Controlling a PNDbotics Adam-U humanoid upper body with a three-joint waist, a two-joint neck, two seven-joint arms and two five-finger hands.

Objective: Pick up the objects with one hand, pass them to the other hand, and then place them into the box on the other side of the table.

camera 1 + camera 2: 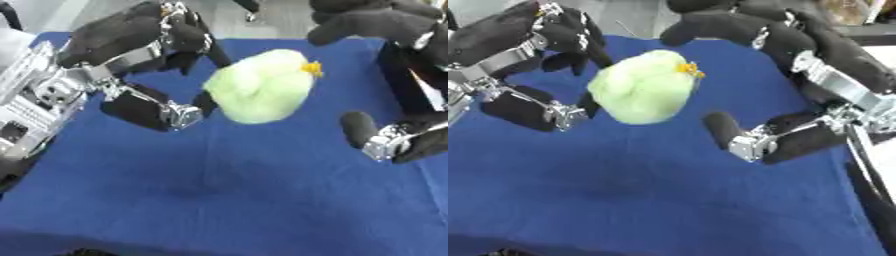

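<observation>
Fingers of the left hand point(131, 60) curl round the pale green soft object point(261, 87), raised above the blue table point(227, 200); right hand point(798, 75), spread open beside it, should close before release

A blue cloth point(262, 200) covers the surface and fills most of the view, lying smooth with faint folds. Beyond the cloth's far edge shows a pale grey floor point(636, 15). At the cloth's far right corner sits something brownish point(846, 12), too blurred to make out.

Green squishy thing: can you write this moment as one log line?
stage: handover | pale green object: above blue cloth | left hand: curled round it | right hand: open beside it, apart
</observation>
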